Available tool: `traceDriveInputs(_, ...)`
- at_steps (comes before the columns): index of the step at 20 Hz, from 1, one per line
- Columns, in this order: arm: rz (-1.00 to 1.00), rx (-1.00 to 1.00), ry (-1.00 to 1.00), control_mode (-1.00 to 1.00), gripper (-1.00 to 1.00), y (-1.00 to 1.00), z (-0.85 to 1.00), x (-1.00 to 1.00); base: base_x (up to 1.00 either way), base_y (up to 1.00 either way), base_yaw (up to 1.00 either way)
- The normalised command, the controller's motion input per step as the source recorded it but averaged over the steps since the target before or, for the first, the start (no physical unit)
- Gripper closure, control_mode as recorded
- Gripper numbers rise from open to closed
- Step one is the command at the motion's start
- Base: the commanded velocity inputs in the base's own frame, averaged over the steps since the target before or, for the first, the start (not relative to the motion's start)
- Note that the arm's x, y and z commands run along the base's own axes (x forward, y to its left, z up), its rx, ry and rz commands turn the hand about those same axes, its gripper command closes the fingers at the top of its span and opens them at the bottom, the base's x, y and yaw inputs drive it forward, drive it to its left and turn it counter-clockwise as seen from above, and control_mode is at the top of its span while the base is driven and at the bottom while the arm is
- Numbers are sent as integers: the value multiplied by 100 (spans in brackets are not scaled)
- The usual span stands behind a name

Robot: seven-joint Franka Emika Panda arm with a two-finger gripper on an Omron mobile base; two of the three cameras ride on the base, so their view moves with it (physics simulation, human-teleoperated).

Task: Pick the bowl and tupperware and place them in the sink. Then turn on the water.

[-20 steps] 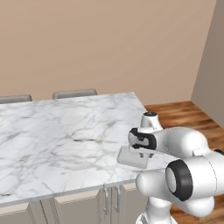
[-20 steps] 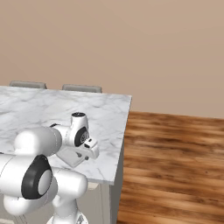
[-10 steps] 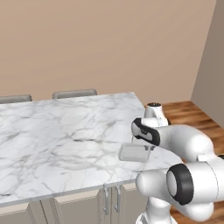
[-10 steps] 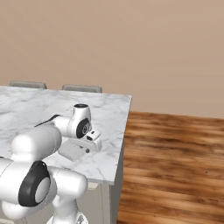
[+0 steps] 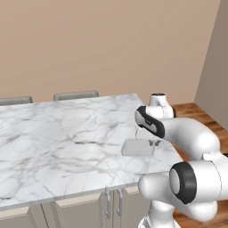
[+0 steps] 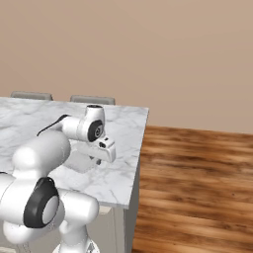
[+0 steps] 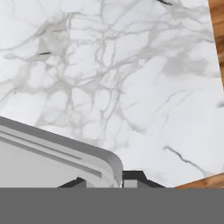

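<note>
The tupperware [image 5: 136, 147] is a flat pale grey container near the right end of the marble counter [image 5: 53, 133]. My gripper [image 5: 153, 142] comes down on its right edge and is shut on the tupperware's rim. From the right base view the tupperware [image 6: 79, 162] lies just left of the gripper [image 6: 97, 160]. In the hand view a rounded corner of the tupperware [image 7: 48, 162] sits between the dark fingertips [image 7: 136, 177] of the gripper [image 7: 107, 180]. The bowl, the sink and the water are out of view.
The counter's right edge [image 6: 141, 148] drops to a wooden floor [image 6: 197, 173]. Two grey chair backs [image 5: 75, 95] show behind the far edge of the counter. Cabinet doors [image 5: 107, 205] run below the near edge.
The jaws have closed on the tupperware's rim. The hand has risen a little and shifted right, and the tupperware sits slightly higher in the view than before.
</note>
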Motion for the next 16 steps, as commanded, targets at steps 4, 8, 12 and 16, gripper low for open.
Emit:
traceDriveInputs(4, 0, 1, 11, -100, 100, 0, 46, 23, 0, 0, 0)
traceDriveInputs(8, 0, 2, 9, -100, 100, 0, 45, 26, 0, 0, 0)
traceDriveInputs(12, 0, 0, 8, -100, 100, 0, 33, 19, 0, 0, 0)
traceDriveInputs(16, 0, 1, 6, -100, 100, -6, 17, 4, 0, 0, 0)
